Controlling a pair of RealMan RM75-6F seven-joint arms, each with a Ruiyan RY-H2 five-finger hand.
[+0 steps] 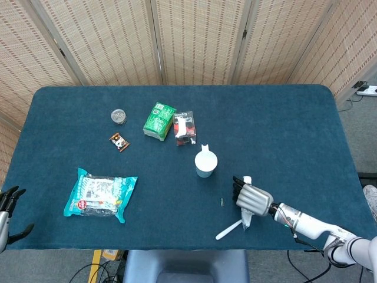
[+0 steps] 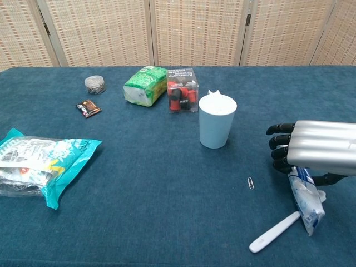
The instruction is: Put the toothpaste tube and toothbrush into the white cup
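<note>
Right hand [image 2: 318, 146] lies low over the toothpaste tube [image 2: 307, 202], its dark fingers [image 2: 281, 146] curled down over the tube's upper part; whether the tube is actually gripped cannot be told from either view; the tube's lower end rests on the blue desk [image 2: 156, 194], near the front edge. In the head view the same hand [image 1: 253, 199] covers most of the tube [image 1: 246, 219], with the white cap showing just beyond the fingers.

White toothbrush [image 2: 275, 232] lies flat on the desk, just beside the tube's lower end, angled toward the front; not held. White cup [image 2: 217, 120] stands upright, well apart from the tube and brush, toward the desk's middle; a small paper clip [image 2: 251, 183] lies between cup and hand.

Left hand [image 1: 8, 206] sits off the desk's left front corner, fingers spread, holding nothing.

Other items: a teal snack bag [image 2: 39, 164] at the left; a green packet [image 2: 144, 85] and a clear box with red contents [image 2: 182, 90] behind the cup; a small round tin [image 2: 95, 84]; a small dark sachet [image 2: 88, 108].
</note>
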